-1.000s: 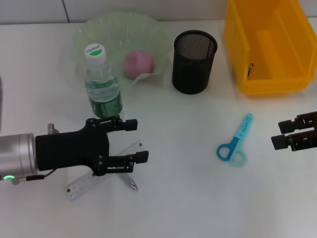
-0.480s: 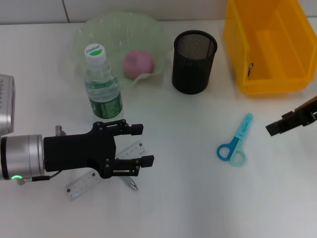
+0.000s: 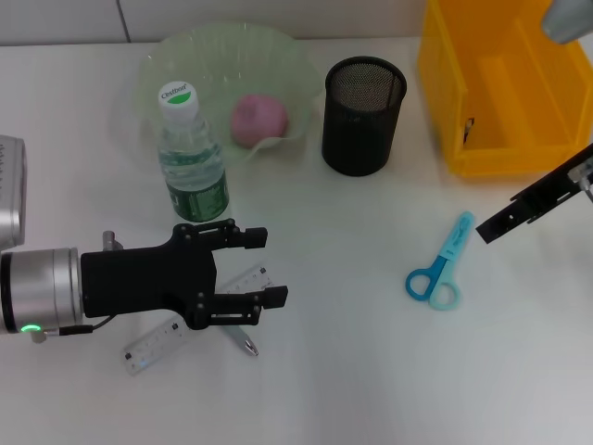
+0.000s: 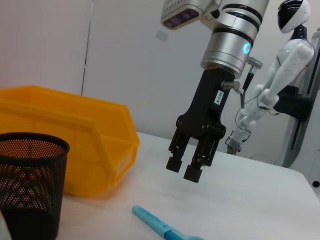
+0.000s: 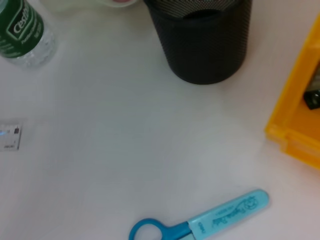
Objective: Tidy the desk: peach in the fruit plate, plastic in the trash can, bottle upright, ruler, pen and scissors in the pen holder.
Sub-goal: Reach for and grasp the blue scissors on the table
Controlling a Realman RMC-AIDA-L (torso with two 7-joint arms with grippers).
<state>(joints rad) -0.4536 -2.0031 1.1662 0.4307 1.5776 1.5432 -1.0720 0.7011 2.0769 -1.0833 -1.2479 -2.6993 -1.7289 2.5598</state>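
Note:
My left gripper (image 3: 264, 267) hangs open over the clear ruler (image 3: 148, 350) and the pen (image 3: 248, 345), which cross beneath it. The blue scissors (image 3: 440, 264) (image 5: 200, 227) lie flat right of centre. My right gripper (image 3: 484, 230) (image 4: 183, 168) hovers above and just right of their blade end, its fingers partly open with nothing between them. The bottle (image 3: 190, 153) stands upright in front of the green fruit plate (image 3: 167, 56), which holds the pink peach (image 3: 259, 119). The black mesh pen holder (image 3: 363, 116) stands beside the plate. The plastic is out of view.
A yellow bin (image 3: 500, 83) stands at the back right, with a small dark thing (image 5: 312, 97) inside that I cannot identify. Bare white tabletop lies between the scissors and the pen holder, and along the front edge.
My right gripper has come down and swung in from the right edge toward the scissors' blade end. My left gripper shifted slightly right over the ruler, then held still.

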